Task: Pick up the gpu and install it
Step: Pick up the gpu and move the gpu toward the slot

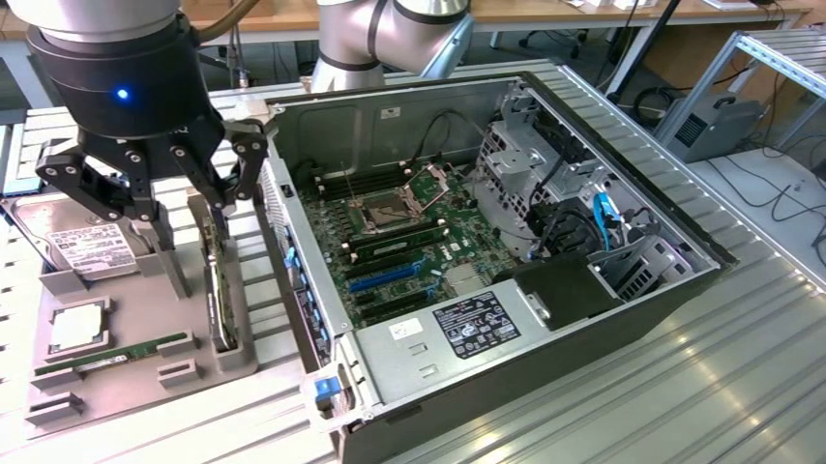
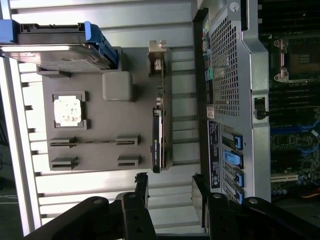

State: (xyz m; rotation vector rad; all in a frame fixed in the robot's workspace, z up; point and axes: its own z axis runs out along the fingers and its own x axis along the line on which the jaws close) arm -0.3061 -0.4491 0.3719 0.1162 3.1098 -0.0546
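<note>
The fingers stand spread wide with nothing between them, hanging over the grey tray on the tabletop. Nothing of the task looks done: the gpu stands on edge in its tray slot, on the side next to the open case, not yet lifted. The card runs in line with the gap between the fingers, nearer one of them. It seems to sit below them, untouched.
</note>
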